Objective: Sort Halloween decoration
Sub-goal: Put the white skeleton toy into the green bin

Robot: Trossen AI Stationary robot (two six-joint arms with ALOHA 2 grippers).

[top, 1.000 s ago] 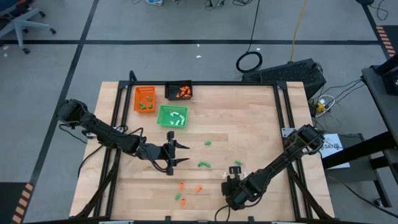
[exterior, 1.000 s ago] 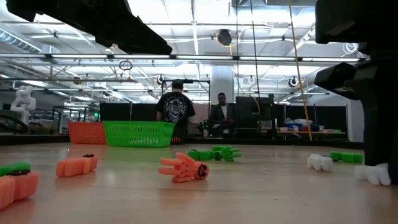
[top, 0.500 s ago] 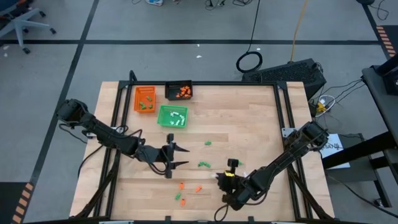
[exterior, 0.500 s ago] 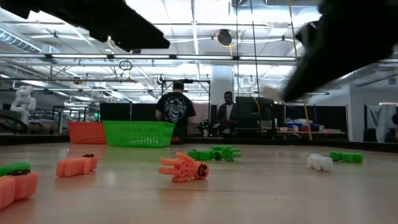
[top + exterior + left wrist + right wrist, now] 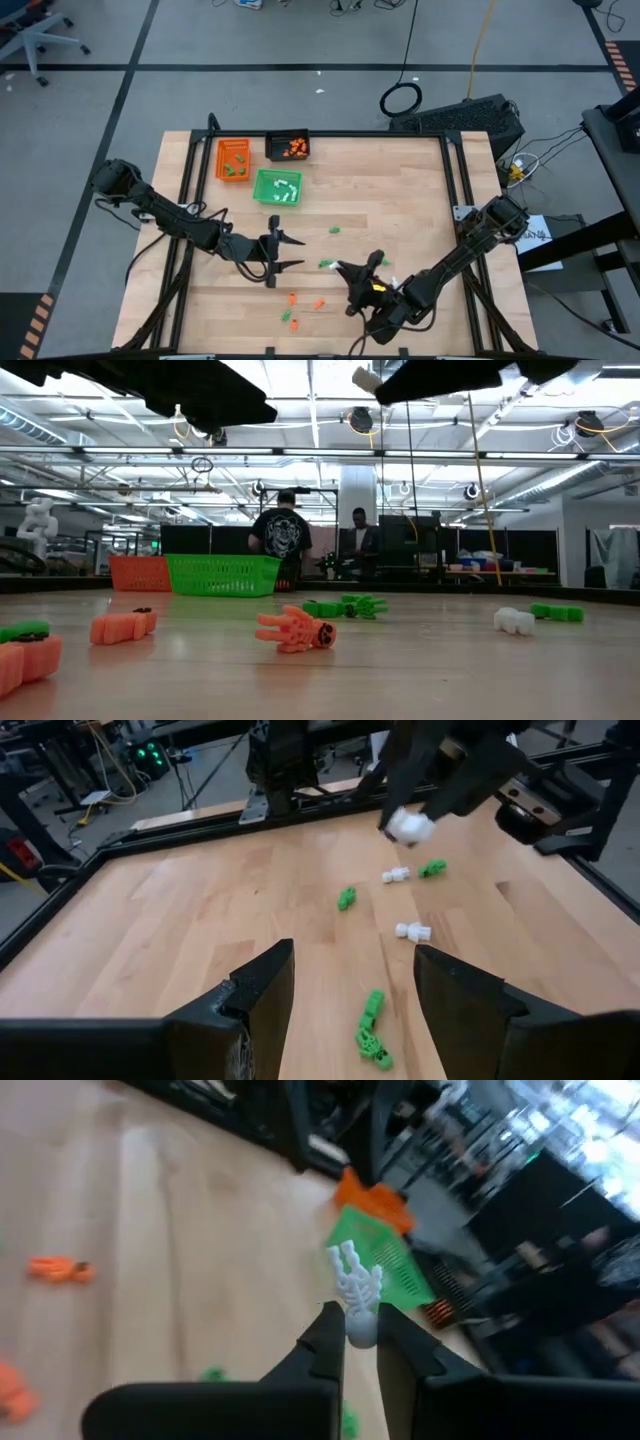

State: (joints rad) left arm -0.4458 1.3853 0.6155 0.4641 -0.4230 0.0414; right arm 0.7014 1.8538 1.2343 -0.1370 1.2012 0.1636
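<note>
Right gripper [image 5: 352, 1342]: raised above the front half of the table, fingers closed on a white skeleton-hand piece [image 5: 354, 1288]; in the left wrist view the same white piece [image 5: 408, 825] hangs off the wood.
Left gripper [image 5: 292, 249]: near the table's middle-left, jaws spread wide with nothing held between them; its fingers [image 5: 262, 992] frame green pieces on the wood.
Loose white pieces: two [image 5: 396, 875] [image 5: 412, 931] lie on the wood ahead of the left gripper, apart from each other.
Loose green pieces: one [image 5: 347, 898] near the centre, one [image 5: 432, 868] just beside a white piece, a cluster [image 5: 371, 1029] between the left fingers.
Loose orange pieces: several [image 5: 319, 302] near the front edge; in the low view an orange hand [image 5: 295, 630] lies flat.
Green tray [image 5: 262, 196]: holds white pieces.
Orange tray [image 5: 221, 150]: holds green pieces.
Black tray [image 5: 274, 148]: holds orange pieces.
Background: two people [image 5: 281, 535] stand beyond the table.
</note>
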